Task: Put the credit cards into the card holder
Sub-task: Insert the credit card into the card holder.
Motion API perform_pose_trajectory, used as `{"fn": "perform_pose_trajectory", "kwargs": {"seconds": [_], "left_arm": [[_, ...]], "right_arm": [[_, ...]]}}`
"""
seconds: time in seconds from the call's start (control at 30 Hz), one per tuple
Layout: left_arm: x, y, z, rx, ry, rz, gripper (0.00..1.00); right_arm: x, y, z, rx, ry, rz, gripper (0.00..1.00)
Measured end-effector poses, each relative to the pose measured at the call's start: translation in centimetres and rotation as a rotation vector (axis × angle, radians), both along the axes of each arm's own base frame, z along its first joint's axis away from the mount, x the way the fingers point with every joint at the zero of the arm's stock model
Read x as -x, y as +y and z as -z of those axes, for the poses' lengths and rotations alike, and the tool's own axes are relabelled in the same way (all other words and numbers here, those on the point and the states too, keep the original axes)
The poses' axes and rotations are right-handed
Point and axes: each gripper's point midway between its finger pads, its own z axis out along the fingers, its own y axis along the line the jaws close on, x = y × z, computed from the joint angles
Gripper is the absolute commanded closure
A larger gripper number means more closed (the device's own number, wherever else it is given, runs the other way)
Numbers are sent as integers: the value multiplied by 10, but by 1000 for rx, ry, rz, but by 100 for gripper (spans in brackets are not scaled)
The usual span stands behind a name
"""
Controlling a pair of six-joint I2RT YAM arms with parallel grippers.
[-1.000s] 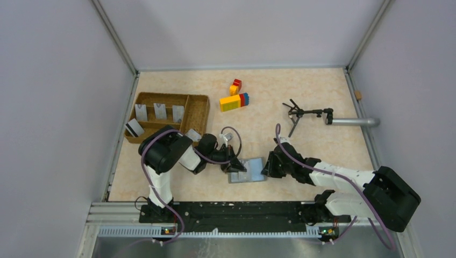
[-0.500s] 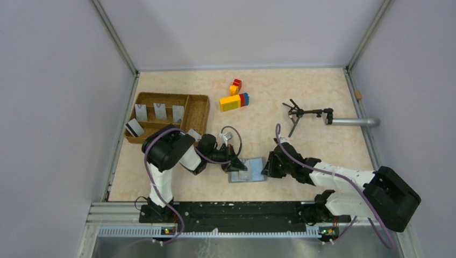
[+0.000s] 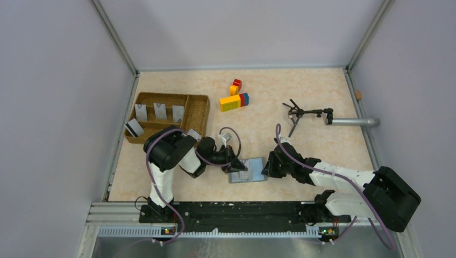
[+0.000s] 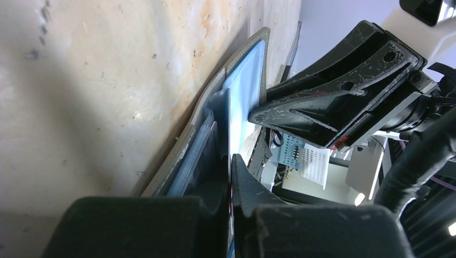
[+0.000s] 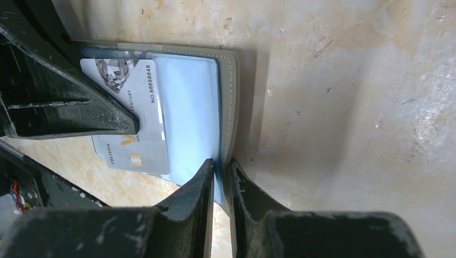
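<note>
- Left gripper (image 4: 230, 161), jaws pressed nearly together on what appears to be a thin silver-grey credit card (image 5: 134, 102), holds that card face-up over the pale blue inner panel of the flat grey fold-over card holder (image 5: 188, 97).
- Right gripper (image 5: 220, 167) is clamped on the holder's free edge, pinning the opened wallet flat on the speckled beige table (image 3: 301, 86).
- Between the two grippers, the holder lies well apart from the brown wicker compartment tray (image 3: 166, 95), off its near corner toward the arm bases.
- One edge of the card overhangs the wallet. Whether its far end sits inside a pocket cannot be told, so this insertion reads as under way rather than finished.
- Four more silver-grey cards (image 3: 159, 110) sit in the tray, and what looks like a fifth card (image 3: 192, 134) rests just inside the tray's near corner. Most of the job is judged yet to be done.
</note>
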Motion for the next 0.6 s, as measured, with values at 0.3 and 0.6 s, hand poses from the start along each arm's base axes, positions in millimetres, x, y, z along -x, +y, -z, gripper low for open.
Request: {"fn": "perform_pose_trajectory", "kwargs": {"seconds": [0.3,0.6], "left_arm": [[7,-4,1,1,-3,8,100],[6,-5,1,0,-8,3,100]], "right_arm": [[0,0,0,1,0,2,88],[-1,-1,-3,-6,-7,9,88]]}}
